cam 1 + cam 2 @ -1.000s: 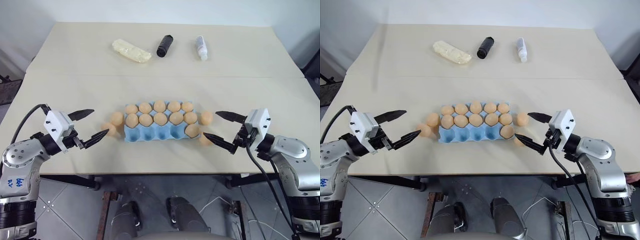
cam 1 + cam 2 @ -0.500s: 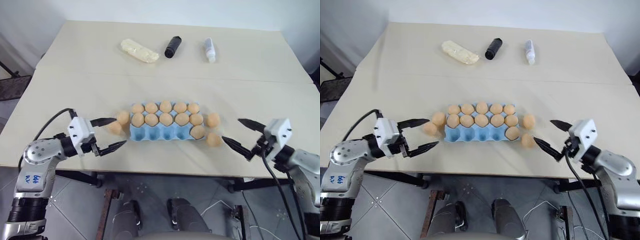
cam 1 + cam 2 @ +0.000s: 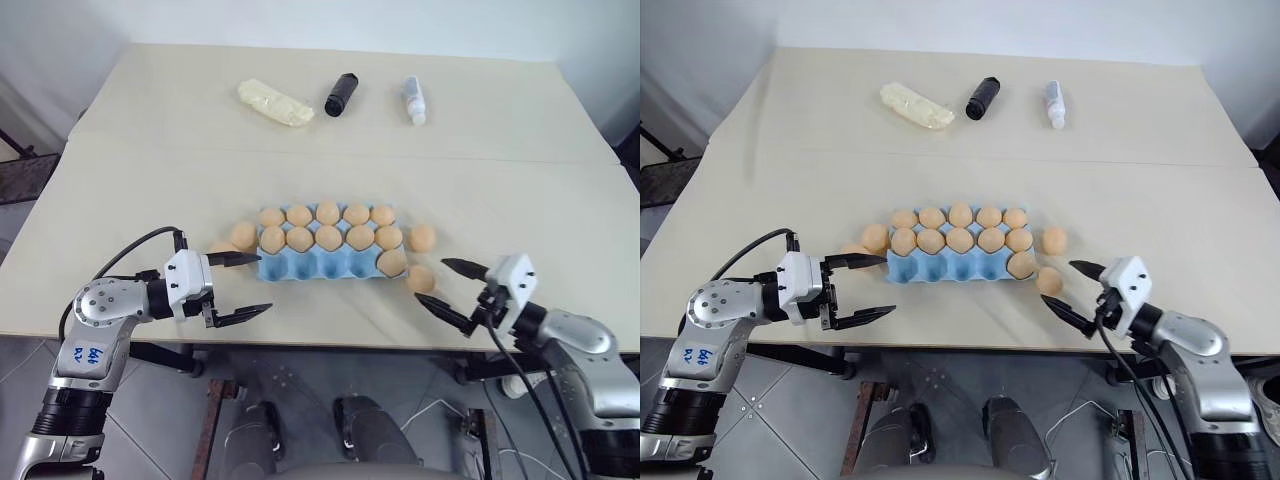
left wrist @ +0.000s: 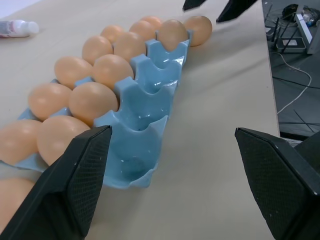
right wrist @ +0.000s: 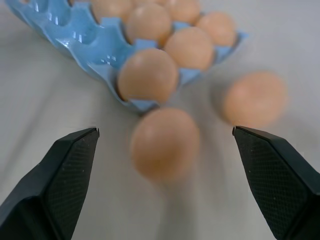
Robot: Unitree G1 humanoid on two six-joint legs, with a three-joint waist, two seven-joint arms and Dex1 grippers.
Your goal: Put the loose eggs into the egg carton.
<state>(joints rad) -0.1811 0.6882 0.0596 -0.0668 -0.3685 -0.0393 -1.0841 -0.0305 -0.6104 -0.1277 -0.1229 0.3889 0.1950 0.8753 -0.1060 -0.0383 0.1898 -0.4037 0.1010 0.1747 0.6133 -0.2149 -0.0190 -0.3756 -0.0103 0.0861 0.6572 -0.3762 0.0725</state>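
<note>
The carton [image 3: 327, 250] sits mid-tabletop [image 3: 520, 190], its 2 far rows full with 10 eggs and 1 more egg [image 3: 392, 262] in the rightmost cup of the near row, leaving 4 near cups bare. 4 loose eggs lie on the tabletop: 2 off the carton's right end, one [image 3: 422, 237] beside the middle row and one [image 3: 421, 279] nearer the front edge, and 2 off its left end, one [image 3: 243, 235] touching the carton's corner and one [image 3: 222, 248] just past it.

The left end effector [image 3: 245, 285] hangs at the carton's left end with its fingers wide apart and nothing between them. The right end effector [image 3: 442, 287] is also spread wide and empty, lined up with the near right egg, which its wrist view shows centred between the 2 fingers.

That egg looks like the step in hand. To do it well, I would bring the fingers in low and level so they straddle the egg at its widest part, close gently so it neither squirts out nor rolls into the carton, then lift clear of the rim before moving over a bare near cup.

The left arm's upper finger partly covers the outer left egg, so its exact contact with the carton is unclear. The near right egg is blurred in the right wrist view.
</note>
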